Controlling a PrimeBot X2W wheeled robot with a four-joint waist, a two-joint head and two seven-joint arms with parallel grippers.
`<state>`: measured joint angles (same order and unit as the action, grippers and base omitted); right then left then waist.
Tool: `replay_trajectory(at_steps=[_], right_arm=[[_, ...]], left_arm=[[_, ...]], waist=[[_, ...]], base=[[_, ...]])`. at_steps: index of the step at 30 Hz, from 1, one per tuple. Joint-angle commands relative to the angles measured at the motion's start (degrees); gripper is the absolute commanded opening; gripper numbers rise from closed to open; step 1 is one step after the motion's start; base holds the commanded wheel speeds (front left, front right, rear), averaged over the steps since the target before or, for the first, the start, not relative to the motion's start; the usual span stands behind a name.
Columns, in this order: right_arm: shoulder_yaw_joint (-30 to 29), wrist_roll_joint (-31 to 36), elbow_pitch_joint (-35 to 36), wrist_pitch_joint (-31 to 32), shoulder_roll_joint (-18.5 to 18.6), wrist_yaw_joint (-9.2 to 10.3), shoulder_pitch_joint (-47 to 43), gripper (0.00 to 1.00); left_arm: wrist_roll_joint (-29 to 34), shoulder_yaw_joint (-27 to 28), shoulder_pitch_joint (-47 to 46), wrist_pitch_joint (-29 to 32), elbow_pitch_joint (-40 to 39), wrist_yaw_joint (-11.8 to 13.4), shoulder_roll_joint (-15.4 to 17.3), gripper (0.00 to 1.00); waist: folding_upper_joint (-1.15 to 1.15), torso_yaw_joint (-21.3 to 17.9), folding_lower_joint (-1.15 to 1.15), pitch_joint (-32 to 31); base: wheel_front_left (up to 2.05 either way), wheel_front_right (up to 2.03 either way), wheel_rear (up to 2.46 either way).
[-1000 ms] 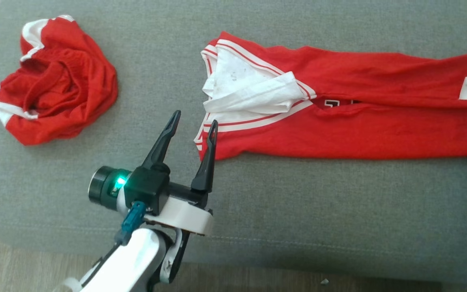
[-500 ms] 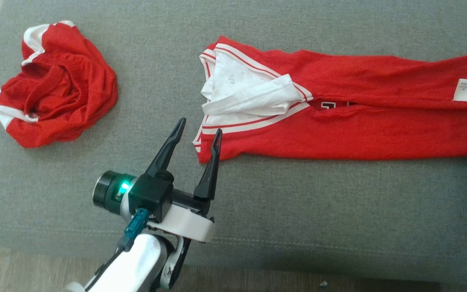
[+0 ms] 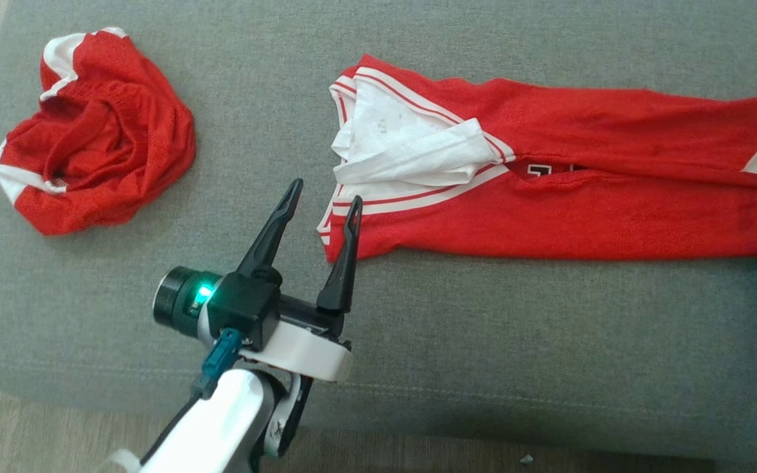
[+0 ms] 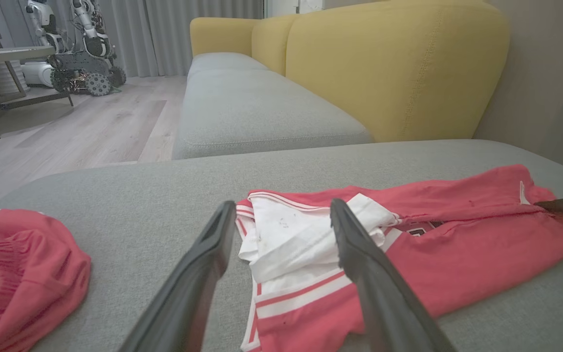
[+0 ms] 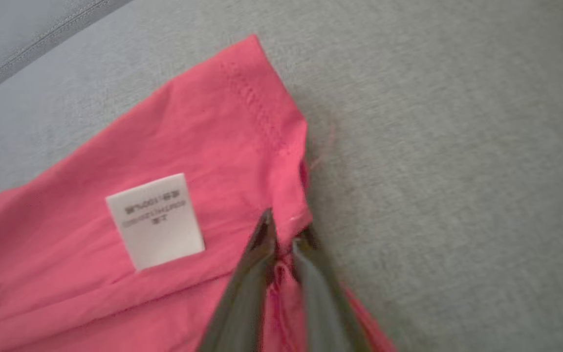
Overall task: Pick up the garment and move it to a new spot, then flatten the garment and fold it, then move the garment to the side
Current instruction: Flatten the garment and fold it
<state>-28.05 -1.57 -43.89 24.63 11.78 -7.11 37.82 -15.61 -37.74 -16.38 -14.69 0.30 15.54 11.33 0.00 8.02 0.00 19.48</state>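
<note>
The garment [image 3: 582, 197], a red jersey with white striped trim, is lying stretched out long across the grey cushion [image 3: 483, 341]. It is taking up the cushion's far right part and reaching to its right edge. Its white-lined end is facing the middle of the cushion, with a white flap folded over on top.

The left pincer [image 3: 326, 192] is hovering over the middle of the cushion, toward its front side. It is released, with its two dark fingers spread wide and nothing between them. From its own wrist view the left pincer [image 4: 281, 204] is framing the garment's white end. I cannot tell whether a fingertip is touching the cloth.

At the cushion's right edge the right pincer [image 5: 286, 222] is clenching the garment's hem, with red fabric bunching between its nearly closed fingertips. A white label [image 5: 157, 220] is sitting just beside that grip.

A crumpled red bundle [image 3: 92, 131] with white edging is lying at the cushion's far left corner, well apart from the garment. Beyond the cushion a yellow sofa back [image 4: 389, 63] is rising, and another robot [image 4: 81, 49] is standing on the wooden floor [image 4: 66, 132].
</note>
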Motion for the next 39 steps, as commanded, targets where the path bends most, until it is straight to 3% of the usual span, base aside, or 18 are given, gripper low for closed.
replay_trajectory(at_steps=[1, 7, 10, 13, 20, 29, 39], right_arm=[[1.66, -1.00, 0.58, 0.13, 0.05, -0.37, -1.26, 0.00], [2.95, -0.82, 5.67, -1.65, 5.24, -0.37, -2.10, 0.00], [3.70, 2.70, 9.58, -0.63, 8.60, -0.37, -2.35, 0.00], [3.12, 4.53, 13.77, 1.46, 9.12, -0.37, -2.01, 0.00], [7.92, 3.96, 23.34, 5.21, 3.94, -0.37, -1.42, 0.00], [18.72, 0.08, 33.86, 8.07, -4.02, -0.37, -4.15, 0.00], [26.08, -2.26, 33.70, 8.24, -8.42, -0.37, -5.71, 0.00]], left_arm=[[0.73, 2.49, -0.12, -0.30, -1.60, -0.15, 0.03, 1.00], [1.75, 4.15, 0.93, -0.30, -1.83, -0.84, -0.24, 1.00], [2.20, 4.63, 1.49, -0.30, -1.88, -1.26, -0.31, 1.00], [2.56, 4.95, 1.82, -0.30, -1.80, -1.72, -0.41, 1.00], [3.03, 5.24, 1.92, -0.30, -1.12, -2.83, -1.22, 1.00], [3.29, 6.12, 2.21, -0.30, -0.46, -3.74, -2.54, 1.00], [3.97, 6.26, 2.62, -0.30, 0.12, -5.14, -4.53, 1.00]], waist=[[0.00, -0.24, 0.00, -0.13], [0.00, -2.35, 0.00, -0.62], [0.00, -3.57, 0.00, -1.08], [0.00, -4.60, 0.00, -1.52], [0.00, -5.70, 0.00, -2.54], [0.00, -3.51, 0.00, -4.40], [0.00, 1.14, 0.00, -4.79]], base=[[0.00, 0.00, 0.00], [0.00, 0.00, 0.00], [0.00, 0.00, 0.00], [0.00, 0.00, 0.00], [0.00, 0.00, 0.00], [0.00, 0.00, 0.00], [0.00, 0.00, 0.00]])
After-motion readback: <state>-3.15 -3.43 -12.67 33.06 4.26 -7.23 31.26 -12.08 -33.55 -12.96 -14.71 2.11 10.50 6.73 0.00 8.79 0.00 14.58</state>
